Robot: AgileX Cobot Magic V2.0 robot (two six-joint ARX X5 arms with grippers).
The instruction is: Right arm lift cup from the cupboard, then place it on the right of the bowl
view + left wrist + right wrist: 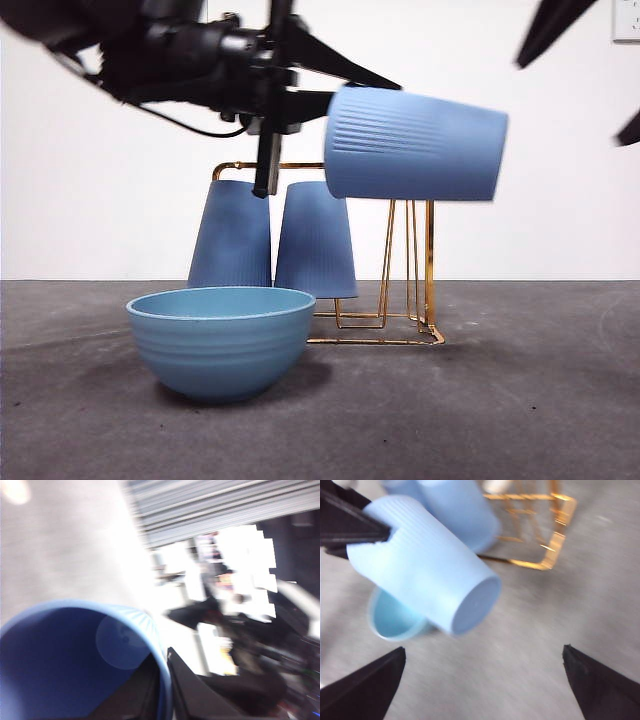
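One cup (415,143) hangs sideways in mid-air, its rim pinched by the left gripper (330,100).
The left gripper is clenched on the rim, one finger inside the mouth and one outside, as the left wrist view shows. The cup's long axis runs level, closed base pointing away from this gripper. It is matte blue, tapered and finely ribbed. Below the gripper the wide blue bowl (220,340) sits on the grey worktop (520,400). Beyond and lower, two more cups (232,235) stand upside down in the gold wire cupboard (410,300). The right gripper (485,680) hovers above with its jaws spread wide, holding nothing.
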